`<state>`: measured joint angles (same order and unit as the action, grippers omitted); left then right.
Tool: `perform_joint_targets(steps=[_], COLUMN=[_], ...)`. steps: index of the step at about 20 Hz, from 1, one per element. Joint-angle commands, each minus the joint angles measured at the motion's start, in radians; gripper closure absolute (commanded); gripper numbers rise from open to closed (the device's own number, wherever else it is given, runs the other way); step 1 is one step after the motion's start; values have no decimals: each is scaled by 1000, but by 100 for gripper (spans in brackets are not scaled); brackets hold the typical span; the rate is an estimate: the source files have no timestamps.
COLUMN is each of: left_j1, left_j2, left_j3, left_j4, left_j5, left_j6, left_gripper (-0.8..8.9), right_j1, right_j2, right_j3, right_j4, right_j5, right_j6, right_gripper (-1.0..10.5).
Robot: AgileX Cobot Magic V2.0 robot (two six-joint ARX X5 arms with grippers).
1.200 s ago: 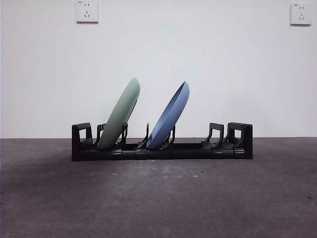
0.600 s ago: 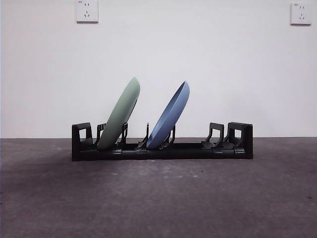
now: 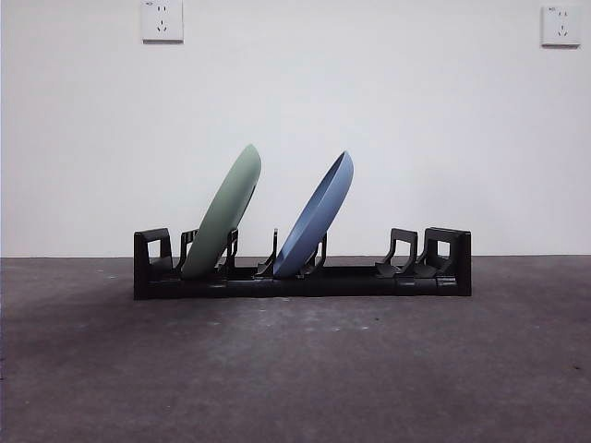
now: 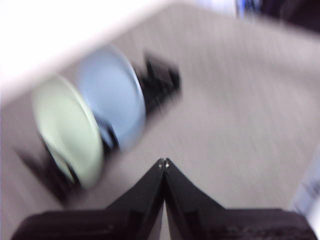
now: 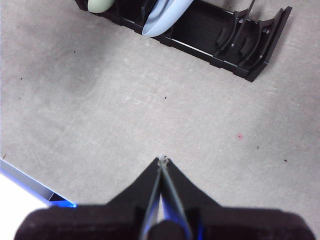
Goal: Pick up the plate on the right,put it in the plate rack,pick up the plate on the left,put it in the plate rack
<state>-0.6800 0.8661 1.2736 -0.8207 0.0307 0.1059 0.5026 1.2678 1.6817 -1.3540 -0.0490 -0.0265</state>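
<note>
From the front, the plate rack (image 3: 303,268) sat on the dark table (image 3: 295,369) before the white wall, and both plates stood in it, leaning the same way: the green plate (image 3: 223,214) in the slots by one looped end piece, the blue plate (image 3: 317,217) in the next slots toward the rack's middle, the two apart. The far end of the rack held only bare prongs. Neither arm showed here. The left wrist view was badly smeared; the rack (image 4: 160,80) was a dark blur, with the green plate (image 4: 67,130) and blue plate (image 4: 111,97) as pale discs, and the left gripper (image 4: 164,163) hung well clear of the rack, jaws pressed together on nothing. In the right wrist view the rack (image 5: 220,35) was cut off by the frame, only slivers of the green plate (image 5: 99,5) and blue plate (image 5: 165,17) visible; the right gripper (image 5: 162,160), tips touching and empty, stayed away from the rack above bare table.
</note>
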Motion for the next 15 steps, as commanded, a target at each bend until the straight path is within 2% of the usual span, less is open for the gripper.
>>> perform_joint_targets(steps=[1, 3, 5, 6, 9, 15], left_j1=[77, 209, 373, 440, 589, 693], left_j2=[-38, -104, -213, -263, -421, -703], left_j3=[-13, -95, -266, -354, -636, -1027], left_j4=[158, 329, 519, 593, 731, 739], left_j5=[13, 126, 272, 306, 305, 253], left_j6=[159, 213, 208, 201, 193, 177], left_gripper=[817, 817, 817, 817, 817, 817], right_j1=[1, 1, 1, 1, 1, 1], right_j2=[-3, -3, -3, -3, -3, -3], right_j3=[-9, -9, -9, -9, -9, -9], right_j4=[-22, -22, -22, -22, -22, -22], right_j5=[5, 5, 5, 5, 5, 5], right_j6=[-1, -1, -1, -1, -1, -1], right_gripper=[945, 945, 945, 945, 945, 945])
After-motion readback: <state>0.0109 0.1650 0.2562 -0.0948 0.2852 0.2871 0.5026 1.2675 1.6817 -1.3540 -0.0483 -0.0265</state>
